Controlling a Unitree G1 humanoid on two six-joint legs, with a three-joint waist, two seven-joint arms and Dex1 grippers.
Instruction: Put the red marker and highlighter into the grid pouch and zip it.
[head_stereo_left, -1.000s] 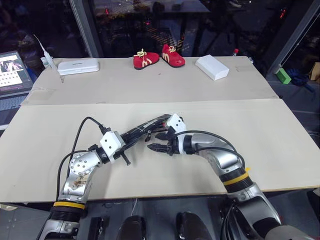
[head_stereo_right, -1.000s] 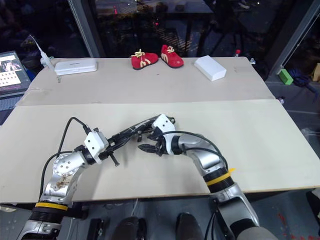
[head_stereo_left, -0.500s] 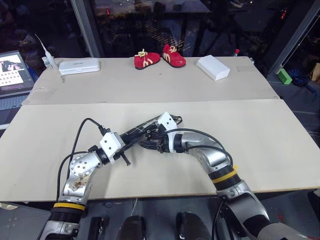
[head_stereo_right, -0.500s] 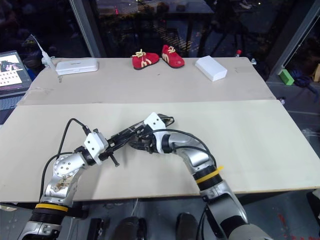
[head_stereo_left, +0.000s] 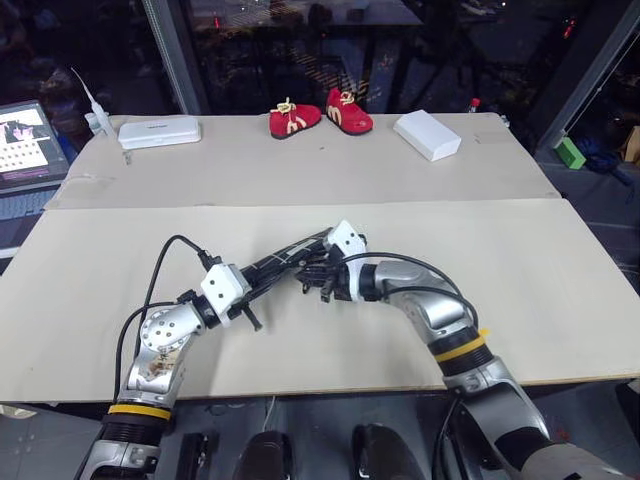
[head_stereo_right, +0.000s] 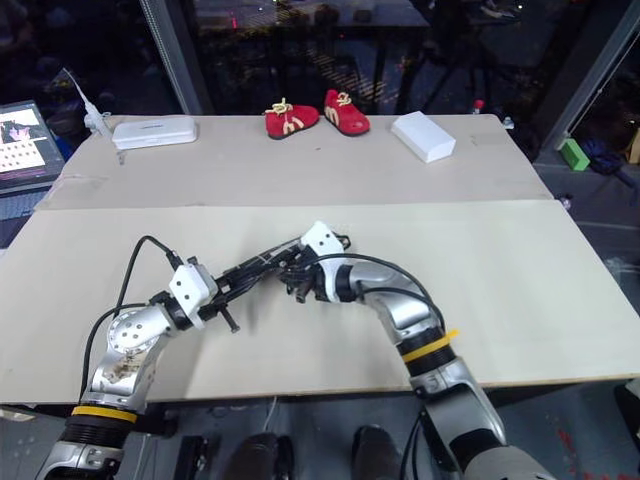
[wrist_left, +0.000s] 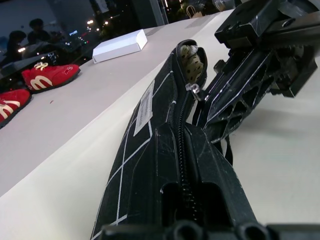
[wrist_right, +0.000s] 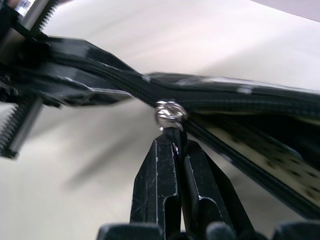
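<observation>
The grid pouch (wrist_left: 150, 150) is held edge-up above the counter (head_stereo_left: 520, 290), clamped at 1 end by the left claw (head_stereo_left: 262, 275). The right claw (wrist_right: 176, 165) pinches its zipper cord (wrist_right: 175, 136). Past the slider the pouch gapes, its contents hidden.

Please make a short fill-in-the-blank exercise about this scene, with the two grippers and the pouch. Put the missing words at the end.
1. The left gripper is shut on one end of the grid ___.
2. The right gripper is shut on the zipper ___ below the silver ring.
3. Past the ring, the zipper is partly ___.
4. Two red ___ stand at the table's far edge.

Missing words: pouch; cord; open; shoes
</observation>
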